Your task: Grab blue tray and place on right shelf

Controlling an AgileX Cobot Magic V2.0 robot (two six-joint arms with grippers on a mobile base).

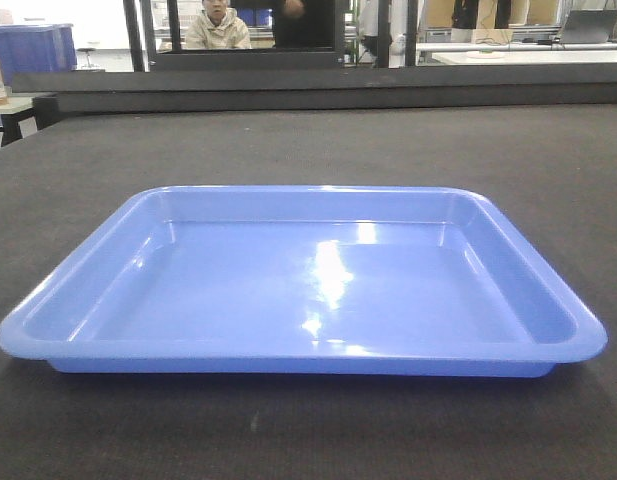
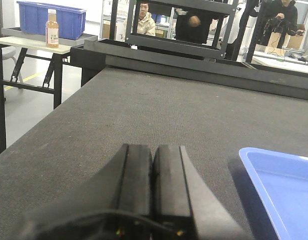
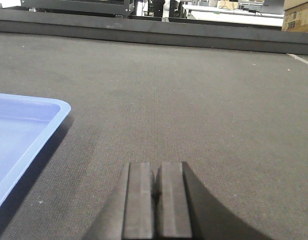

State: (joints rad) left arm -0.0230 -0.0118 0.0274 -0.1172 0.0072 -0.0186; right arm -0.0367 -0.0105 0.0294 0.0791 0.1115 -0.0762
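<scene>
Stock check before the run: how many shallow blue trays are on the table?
1. The blue tray lies flat on the dark tabletop, centred in front; more could sit outside the views.

We see the blue tray (image 1: 288, 300) in glossy light periwinkle with white glare patches. The tabletop (image 1: 508, 160) is dark charcoal, finely woven. The left gripper (image 2: 153, 156) looks black, the right gripper (image 3: 156, 171) dark grey, and the storage bin (image 2: 69, 20) deeper blue.
</scene>
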